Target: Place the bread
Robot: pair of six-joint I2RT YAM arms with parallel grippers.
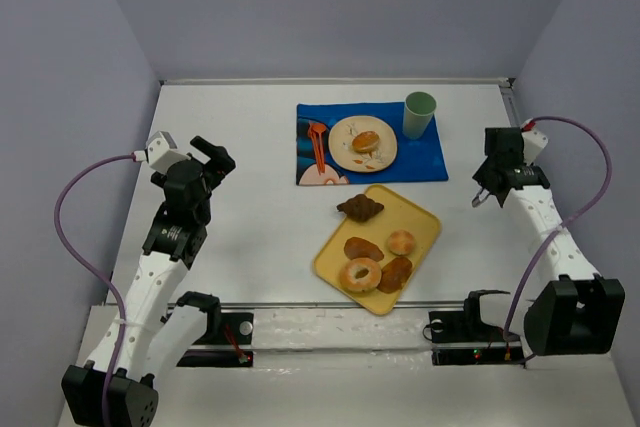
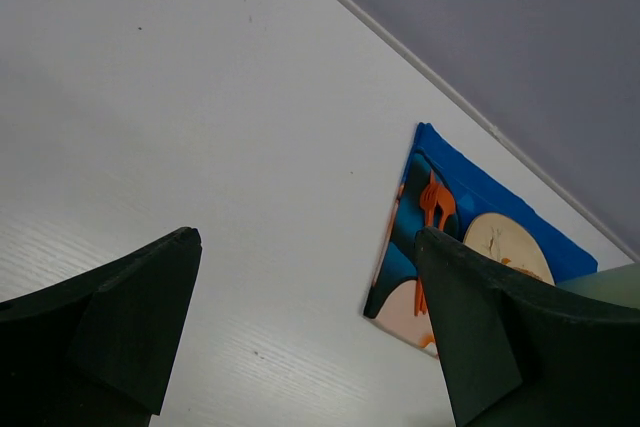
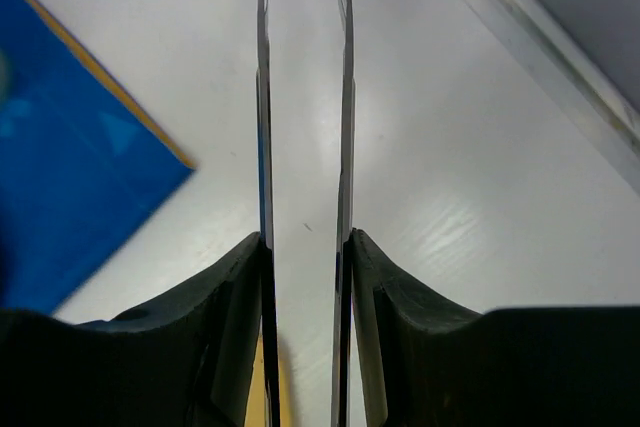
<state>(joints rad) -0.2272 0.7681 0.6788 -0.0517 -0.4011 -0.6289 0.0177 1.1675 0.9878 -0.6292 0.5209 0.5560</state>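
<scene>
Far left, the left gripper (image 1: pixel 212 159) hangs over the bare desk (image 1: pixel 250 227), jaws spread wide with nothing between them. Its wrist view catches the blue mat (image 2: pixel 470 182), the orange fork (image 2: pixel 435 202) and a slice of the plate (image 2: pixel 505 242), but only a bit of the bread shows there. From above, there it is: the bread (image 1: pixel 366 141) sits on that plate, on the mat near the desk's far edge, with a green cup (image 1: pixel 419 114) just beside. Nearer, the yellow tray (image 1: pixel 422 219) carries a bagel (image 1: pixel 360 274) and other rolls. Far right, the right gripper (image 1: pixel 484 197) shows only a slim gap, gripping nothing, near the mat's corner.
</scene>
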